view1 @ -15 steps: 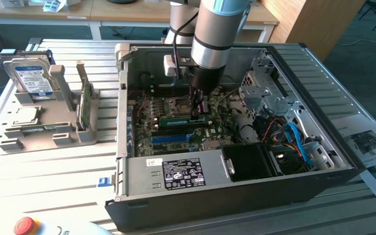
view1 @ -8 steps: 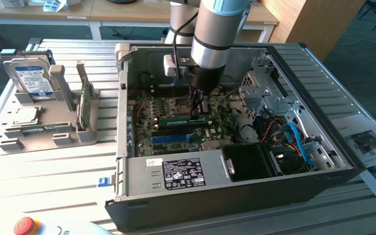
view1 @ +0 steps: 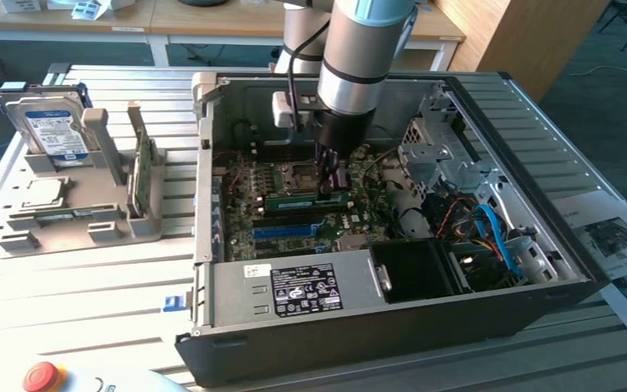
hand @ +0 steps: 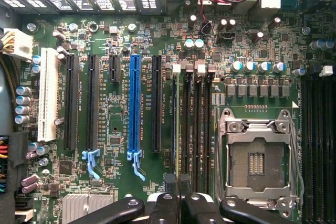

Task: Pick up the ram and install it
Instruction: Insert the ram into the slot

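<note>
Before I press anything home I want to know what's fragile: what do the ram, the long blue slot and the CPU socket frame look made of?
The ram: matt green circuit board, probably fibreglass laminate. The blue slot: moulded plastic, judging by its even colour and soft sheen. The socket frame: bare silvery metal with bright glints, likely steel.

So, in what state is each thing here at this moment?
gripper: shut on the ram.
ram: held on edge at the memory slots; seated or not, cannot tell.
computer case: open, side panel off.
processor socket: empty.
blue slot: empty.
hard drive: upright in a grey holder.
</note>
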Motion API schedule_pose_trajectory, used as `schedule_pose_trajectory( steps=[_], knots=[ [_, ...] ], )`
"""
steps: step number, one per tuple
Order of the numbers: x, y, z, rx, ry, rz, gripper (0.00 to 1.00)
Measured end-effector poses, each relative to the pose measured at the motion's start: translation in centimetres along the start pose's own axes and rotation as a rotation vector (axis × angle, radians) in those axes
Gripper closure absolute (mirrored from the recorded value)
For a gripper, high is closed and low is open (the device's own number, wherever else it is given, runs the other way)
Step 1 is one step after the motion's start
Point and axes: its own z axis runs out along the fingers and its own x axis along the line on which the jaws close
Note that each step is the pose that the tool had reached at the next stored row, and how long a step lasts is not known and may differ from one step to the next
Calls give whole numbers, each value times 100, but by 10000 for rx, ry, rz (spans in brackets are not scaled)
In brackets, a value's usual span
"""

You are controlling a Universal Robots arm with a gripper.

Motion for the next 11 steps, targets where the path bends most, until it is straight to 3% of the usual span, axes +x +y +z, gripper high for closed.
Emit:
schedule_pose_trajectory(
  steps=[11],
  knots=[
    [1, 5, 24, 0, 0, -1, 88]
  ],
)
